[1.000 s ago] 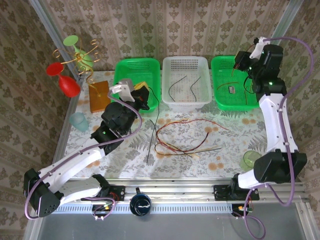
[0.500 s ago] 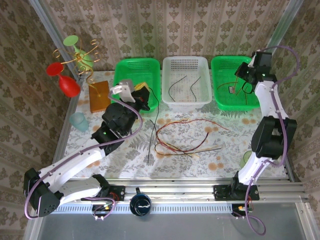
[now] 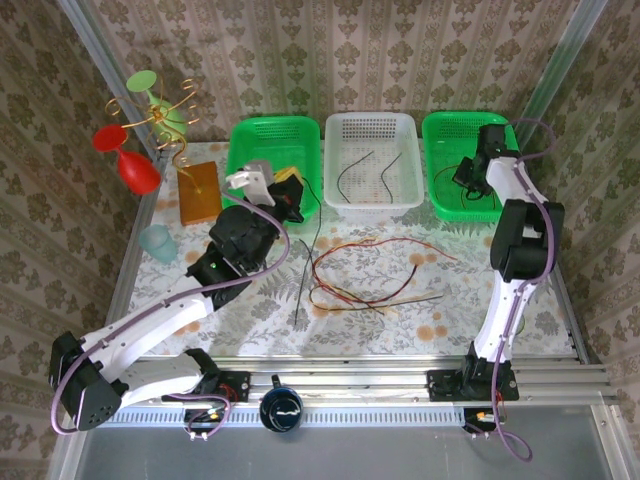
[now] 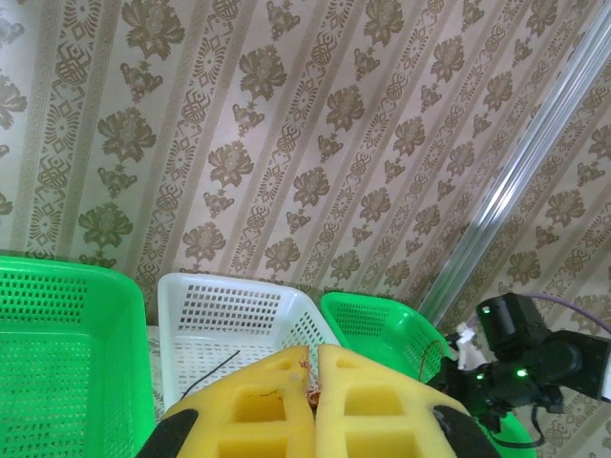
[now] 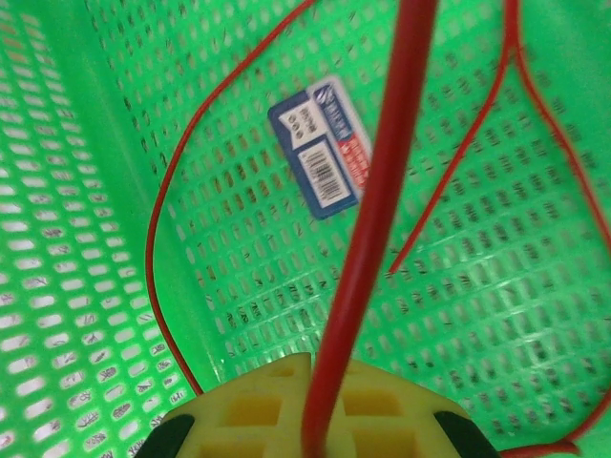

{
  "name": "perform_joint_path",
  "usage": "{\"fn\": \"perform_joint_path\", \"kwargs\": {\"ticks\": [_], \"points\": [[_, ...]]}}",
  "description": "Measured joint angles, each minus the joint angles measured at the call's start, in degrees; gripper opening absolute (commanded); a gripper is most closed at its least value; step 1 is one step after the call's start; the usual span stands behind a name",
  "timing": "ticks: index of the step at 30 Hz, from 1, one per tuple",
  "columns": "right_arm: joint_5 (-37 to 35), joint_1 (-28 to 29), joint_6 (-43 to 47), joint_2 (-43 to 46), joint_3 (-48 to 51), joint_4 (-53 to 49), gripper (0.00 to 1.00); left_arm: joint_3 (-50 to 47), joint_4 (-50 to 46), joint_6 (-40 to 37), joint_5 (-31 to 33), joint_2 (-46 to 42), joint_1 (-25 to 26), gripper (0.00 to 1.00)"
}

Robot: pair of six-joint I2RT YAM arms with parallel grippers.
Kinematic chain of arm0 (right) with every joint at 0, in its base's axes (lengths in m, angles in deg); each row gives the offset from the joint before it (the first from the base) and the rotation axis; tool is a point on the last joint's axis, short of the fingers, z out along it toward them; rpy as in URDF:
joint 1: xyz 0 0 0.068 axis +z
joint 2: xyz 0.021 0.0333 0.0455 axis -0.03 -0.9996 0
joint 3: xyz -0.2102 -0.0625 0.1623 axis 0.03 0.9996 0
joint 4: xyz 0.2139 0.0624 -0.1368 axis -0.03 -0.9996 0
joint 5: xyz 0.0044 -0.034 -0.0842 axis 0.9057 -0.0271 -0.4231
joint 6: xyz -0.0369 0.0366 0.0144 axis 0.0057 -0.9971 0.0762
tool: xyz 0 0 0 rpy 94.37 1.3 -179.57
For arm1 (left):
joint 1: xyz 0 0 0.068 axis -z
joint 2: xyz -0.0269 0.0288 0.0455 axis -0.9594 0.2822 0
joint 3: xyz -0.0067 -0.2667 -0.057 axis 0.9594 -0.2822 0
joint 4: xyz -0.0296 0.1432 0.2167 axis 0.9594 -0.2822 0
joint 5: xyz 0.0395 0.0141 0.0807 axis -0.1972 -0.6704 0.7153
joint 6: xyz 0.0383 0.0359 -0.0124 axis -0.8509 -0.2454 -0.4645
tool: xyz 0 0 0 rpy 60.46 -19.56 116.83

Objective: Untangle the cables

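Inside right gripper [image 5: 308,380], red cable [image 5: 384,186]

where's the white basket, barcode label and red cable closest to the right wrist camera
white basket [image 3: 371,117], top view, far rim
barcode label [image 5: 322,145], right wrist view, middle
red cable [image 5: 374,210], right wrist view, thick near stretch

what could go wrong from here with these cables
1. The right gripper is shut on a thin red cable over the right green plastic basket; its loops lying on the mesh may snag or drag out on lifting.
2. A thin black cable runs from by the shut left gripper to the tangled red, black and yellow cables; pulling it might tighten that tangle.
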Motion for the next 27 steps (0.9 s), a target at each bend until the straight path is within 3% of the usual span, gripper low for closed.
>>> {"fn": "perform_joint_path", "kwargs": {"ticks": [5,7,12,15,21,27], "points": [[0.1,1.4,0.4,-4.1,-2.9,-4.2,0.02,0.0,-0.1,0.0,0.0,0.0,0.0,0.00],[0.3,1.6,0.8,-5.3,-4.1,-6.4,0.09,0.0,-0.1,0.0,0.0,0.0,0.1,0.00],[0.3,1.4,2.4,-5.3,-6.0,-9.7,0.54,0.0,-0.9,0.0,0.0,0.0,0.1,0.00],[0.5,1.3,3.4,-3.4,-6.0,-11.3,0.71,0.3,-2.0,0.0,0.0,0.0,0.1,0.00],[1.9,1.2,4.1,5.8,-5.9,-14.0,0.82,2.9,-4.3,-0.5,-0.2,0.1,-0.1,0.00],[4.1,1.2,4.3,19.8,-0.3,-14.0,0.85,9.2,-6.2,-2.1,-2.0,1.8,-0.8,0.00]]}}
